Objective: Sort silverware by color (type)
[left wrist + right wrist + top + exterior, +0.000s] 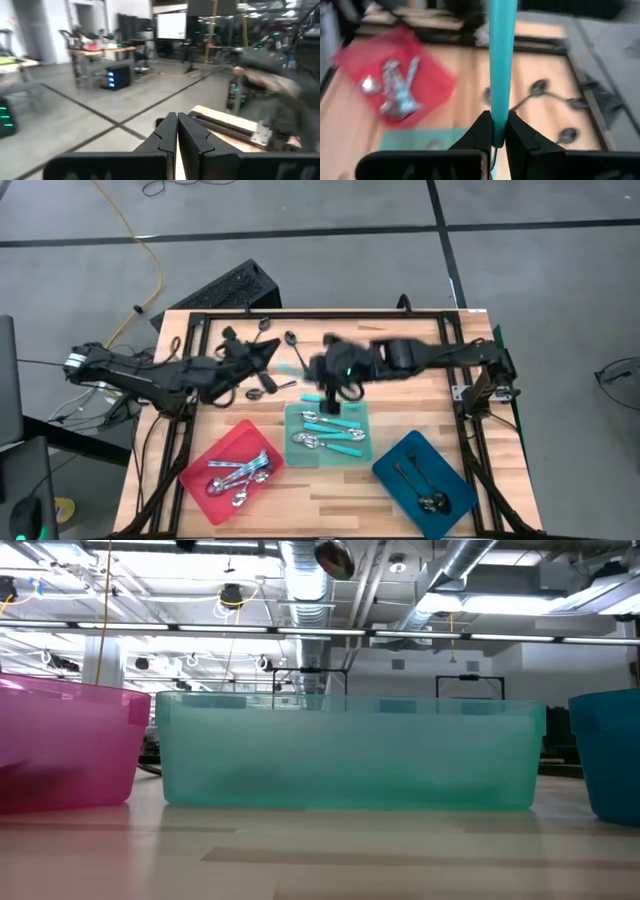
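Grey floor with taped lines surrounds the wooden bench [420, 405], whose near edge carries three trays: red tray [232, 470] toward the near-left corner with shiny spoons [240, 475], teal tray [328, 436] at the middle with turquoise-handled spoons [335, 435], blue tray [424, 483] toward the near-right corner with dark spoons [425, 495]. More dark spoons [268, 330] lie loose near the far edge.

Over the teal tray's far rim hangs the right gripper [494, 136], jaws nearly shut, pinching a turquoise handle [499, 65] close to its end; its bowl is visible in the low view. The left gripper [177, 131], jaws fully closed with nothing seen between them, sits left of centre, near the loose spoons, pointing out past the bench.

To do this step well, the right arm should probably carry the spoon fully over the tray's middle, lower it close to the pile and only then release, so it cannot bounce over the rim. Blur suggests motion; slowing first seems wise.
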### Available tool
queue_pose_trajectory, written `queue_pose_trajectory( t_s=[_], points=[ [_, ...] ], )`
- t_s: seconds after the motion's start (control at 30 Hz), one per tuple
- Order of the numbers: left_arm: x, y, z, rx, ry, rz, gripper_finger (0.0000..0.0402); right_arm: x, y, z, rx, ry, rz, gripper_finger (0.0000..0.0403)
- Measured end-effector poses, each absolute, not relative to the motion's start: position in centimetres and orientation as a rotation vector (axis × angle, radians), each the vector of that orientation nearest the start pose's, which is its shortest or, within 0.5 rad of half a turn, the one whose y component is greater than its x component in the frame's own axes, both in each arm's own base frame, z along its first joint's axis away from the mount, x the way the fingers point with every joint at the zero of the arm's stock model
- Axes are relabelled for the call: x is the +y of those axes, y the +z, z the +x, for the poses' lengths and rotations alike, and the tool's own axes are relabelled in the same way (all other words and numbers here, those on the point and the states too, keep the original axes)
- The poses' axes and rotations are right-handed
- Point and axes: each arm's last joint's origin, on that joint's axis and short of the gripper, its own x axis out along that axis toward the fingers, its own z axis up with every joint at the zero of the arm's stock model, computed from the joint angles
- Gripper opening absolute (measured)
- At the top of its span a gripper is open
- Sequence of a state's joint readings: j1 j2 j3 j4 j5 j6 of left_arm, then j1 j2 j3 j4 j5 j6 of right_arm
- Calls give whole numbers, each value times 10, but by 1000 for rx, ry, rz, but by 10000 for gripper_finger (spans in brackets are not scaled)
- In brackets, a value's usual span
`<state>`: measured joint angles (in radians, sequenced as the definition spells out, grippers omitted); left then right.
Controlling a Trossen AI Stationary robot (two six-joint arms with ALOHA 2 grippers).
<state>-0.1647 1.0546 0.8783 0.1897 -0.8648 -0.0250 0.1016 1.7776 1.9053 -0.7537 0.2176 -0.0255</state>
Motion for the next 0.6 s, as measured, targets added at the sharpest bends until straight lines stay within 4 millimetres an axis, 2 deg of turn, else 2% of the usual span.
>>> queue_pose_trajectory(
  t_s=[0.07, 0.17, 0.27, 0.33, 0.43, 0.53, 0.6],
  points=[
    [-6, 355, 229, -56, 637, -68, 0, 44, 381, 388, 668, -83, -135, 49],
    [4, 376, 222, -156, 488, -148, 0, 54, 355, 390, 713, -120, -122, 49],
    [6, 375, 221, -123, 392, -183, 0, 53, 324, 387, 806, -168, -123, 49],
    [4, 364, 223, -50, 389, -181, 0, 46, 307, 386, 866, -193, -137, 49],
    [0, 348, 224, -3, 446, -175, 0, 31, 308, 390, 833, -205, -128, 49],
    [1, 332, 224, -42, 515, -150, 0, 21, 316, 397, 747, -150, -84, 49],
    [6, 326, 223, -94, 552, -106, 0, 21, 318, 398, 742, -77, -25, 49]
  ],
)
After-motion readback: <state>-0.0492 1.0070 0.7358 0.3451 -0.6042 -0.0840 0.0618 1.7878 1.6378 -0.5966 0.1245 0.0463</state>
